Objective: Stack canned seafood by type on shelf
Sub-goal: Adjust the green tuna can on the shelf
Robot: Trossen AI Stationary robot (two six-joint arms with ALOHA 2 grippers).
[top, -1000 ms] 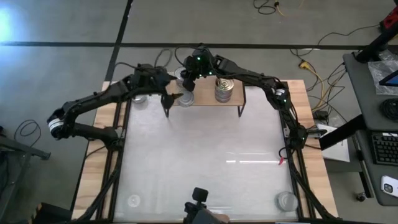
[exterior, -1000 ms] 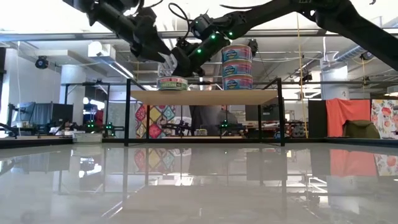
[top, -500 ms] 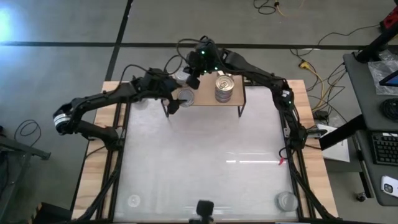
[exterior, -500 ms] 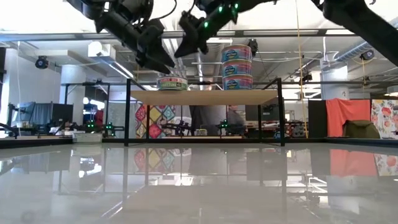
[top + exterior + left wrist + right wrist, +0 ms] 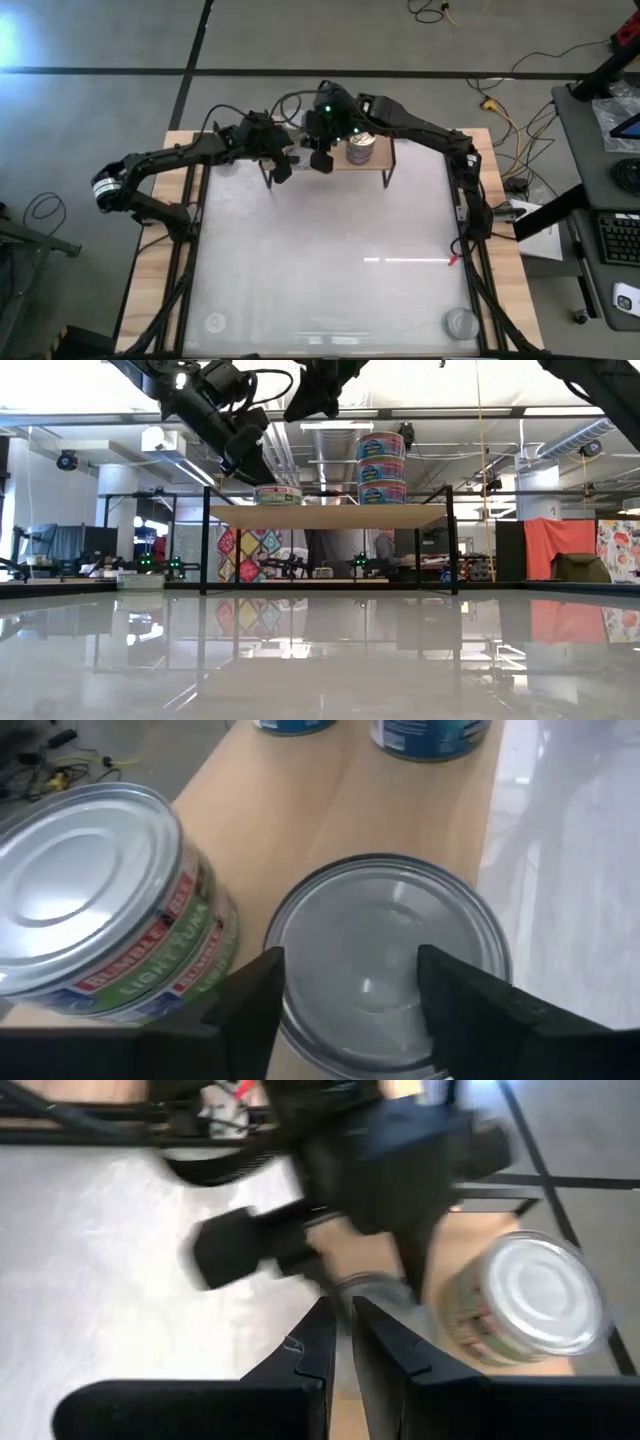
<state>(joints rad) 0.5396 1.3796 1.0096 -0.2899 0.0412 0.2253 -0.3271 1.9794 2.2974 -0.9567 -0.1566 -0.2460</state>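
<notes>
three stacked tins [image 5: 381, 466], one alone [image 5: 278, 494]

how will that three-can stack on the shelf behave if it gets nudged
The three-can stack stands taller than it is wide, so a push near the top would probably tip or slide the upper can. The cans look rigid metal, unlikely to dent. A toppled can could roll off the shelf, which shows no raised edge.

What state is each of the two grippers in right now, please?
Left gripper: fingers apart, straddling a dull silver-topped round tin on the wooden shelf; grip cannot be told.
Right gripper: shut, empty.
</notes>
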